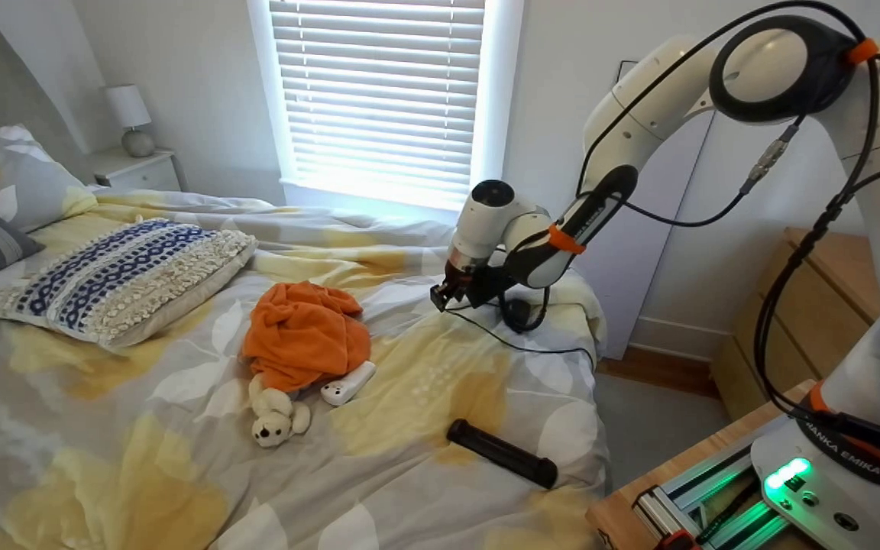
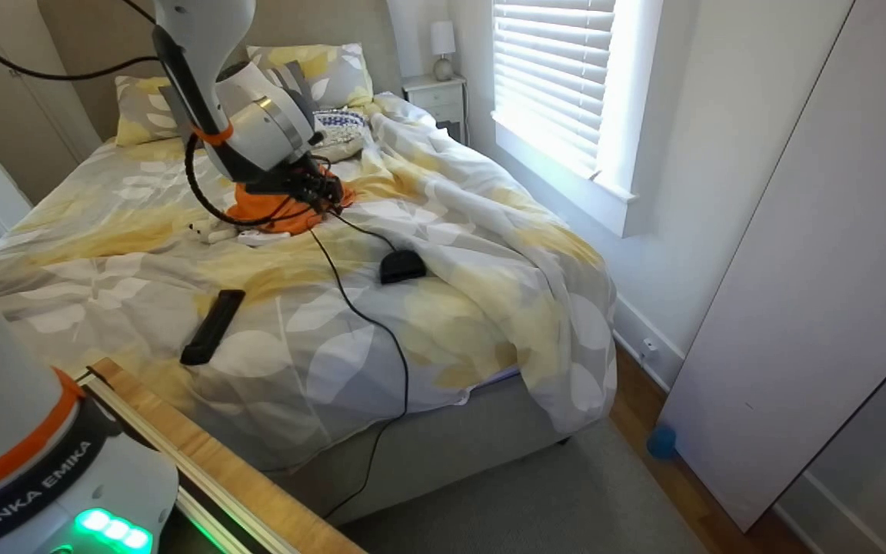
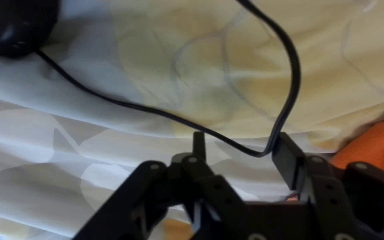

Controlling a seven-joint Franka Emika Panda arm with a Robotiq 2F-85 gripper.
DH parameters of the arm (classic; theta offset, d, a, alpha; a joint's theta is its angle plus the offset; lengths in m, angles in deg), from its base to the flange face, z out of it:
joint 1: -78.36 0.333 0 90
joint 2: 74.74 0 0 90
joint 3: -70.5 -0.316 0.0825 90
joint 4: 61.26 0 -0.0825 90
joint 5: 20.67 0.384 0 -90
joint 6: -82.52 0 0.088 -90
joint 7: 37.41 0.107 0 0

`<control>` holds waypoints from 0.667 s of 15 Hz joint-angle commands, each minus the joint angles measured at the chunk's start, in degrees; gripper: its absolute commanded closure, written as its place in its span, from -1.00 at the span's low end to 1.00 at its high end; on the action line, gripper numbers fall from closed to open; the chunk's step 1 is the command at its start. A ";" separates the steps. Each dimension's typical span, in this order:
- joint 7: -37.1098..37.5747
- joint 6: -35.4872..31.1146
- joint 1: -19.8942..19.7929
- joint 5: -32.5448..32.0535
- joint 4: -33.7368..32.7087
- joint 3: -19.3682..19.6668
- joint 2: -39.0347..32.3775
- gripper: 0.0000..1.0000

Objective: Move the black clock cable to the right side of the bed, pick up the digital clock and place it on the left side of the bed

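Note:
The black clock cable (image 1: 538, 351) runs over the bed (image 1: 142, 473) and down its end side, seen in an exterior view (image 2: 404, 369). The chunky black digital clock lies on the duvet, and it shows at the top left of the wrist view (image 3: 12, 30). My gripper (image 3: 242, 148) is open in the wrist view; the cord bends between the fingertips, appearing to touch the right finger. The gripper is low over the duvet in both exterior views (image 1: 444, 296) (image 2: 328, 201). A black bar lies near the bed's end (image 2: 213, 327), outside the wrist view.
An orange cloth (image 1: 306, 328) lies near the gripper, with a white plush toy (image 1: 276, 426) and a white object (image 1: 348, 384) beside it. A blue-patterned pillow (image 1: 119, 279) lies farther up the bed. The wooden robot table (image 2: 204, 454) stands by the bed's end.

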 commanded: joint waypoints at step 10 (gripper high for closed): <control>-18.52 19.81 5.27 14.35 3.21 7.27 12.30 -1.00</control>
